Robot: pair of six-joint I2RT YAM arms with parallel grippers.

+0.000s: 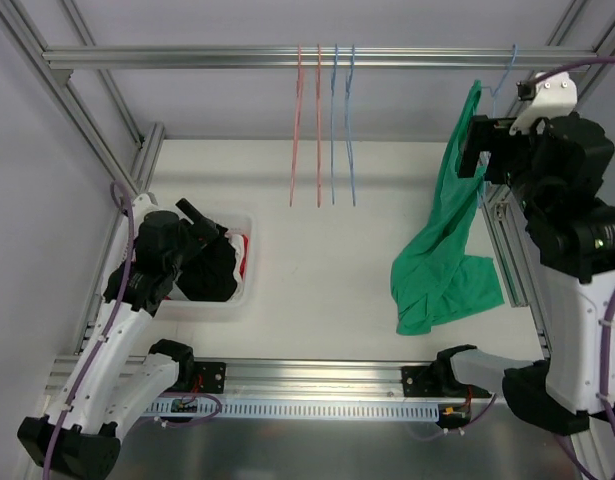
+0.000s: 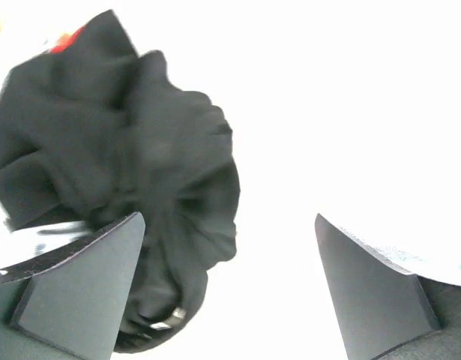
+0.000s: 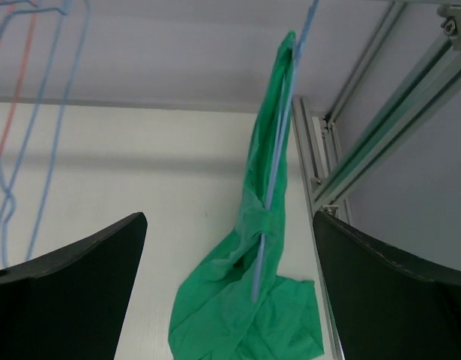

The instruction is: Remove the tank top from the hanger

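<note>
The green tank top (image 1: 442, 260) hangs on a light blue hanger (image 1: 502, 75) from the rail at the right; its lower part lies crumpled on the table. In the right wrist view the tank top (image 3: 241, 315) drapes down along the hanger's wire (image 3: 279, 150). My right gripper (image 1: 475, 140) is open, up beside the top of the garment; in its own view the right gripper (image 3: 229, 217) holds nothing. My left gripper (image 1: 192, 215) hovers over a bin at the left; in its own view the left gripper (image 2: 230, 217) is open, above a black garment (image 2: 118, 135).
A white bin (image 1: 245, 290) at the left holds the black garment (image 1: 212, 270) and something red (image 1: 245, 255). Empty pink hangers (image 1: 305, 120) and blue hangers (image 1: 342, 120) hang from the rail (image 1: 187, 57). An aluminium frame post (image 1: 515, 260) runs along the table's right side.
</note>
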